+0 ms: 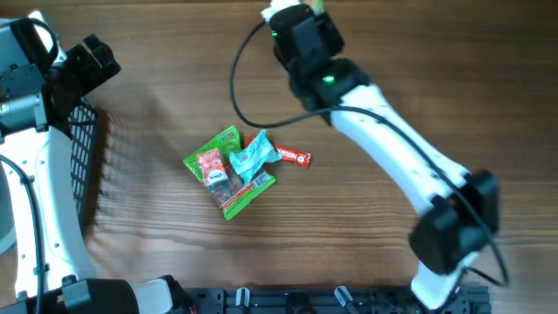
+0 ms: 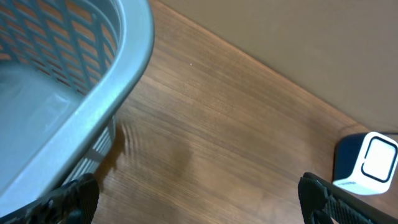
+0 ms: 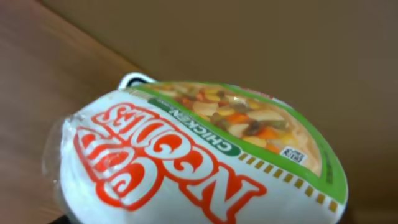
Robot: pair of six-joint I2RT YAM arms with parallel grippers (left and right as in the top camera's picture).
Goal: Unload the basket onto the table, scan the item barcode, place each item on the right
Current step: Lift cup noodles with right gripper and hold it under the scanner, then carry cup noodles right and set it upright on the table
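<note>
Overhead first: I take the basket (image 1: 87, 157) at the edge of the tabletop (image 1: 174, 249) as my landmark. The left gripper (image 1: 91, 59) hovers just over its far end, out of the way. A heap of snack packets (image 1: 229, 172) and a red bar (image 1: 294, 158) lie toward the middle, near the basket but apart from it, presumably waiting their turn. The right gripper (image 1: 292, 22) reaches to the far edge, well apart from the basket, and its wrist hides what it carries.

Next, the left wrist. The jaws stand wide with nothing between them, over bare wood just beside the basket's grey rim. Well apart from the basket sits a small white and blue scanner (image 2: 370, 160).

Finally, the right wrist, where the basket is out of view. A noodle cup (image 3: 199, 155) fills the picture, tilted on its side and clear of the wood, so I judge the jaws are holding it, though the fingers themselves are hidden. I think the tilt is meant to turn a printed face toward the scanner. I see no barcode on the side facing me.
</note>
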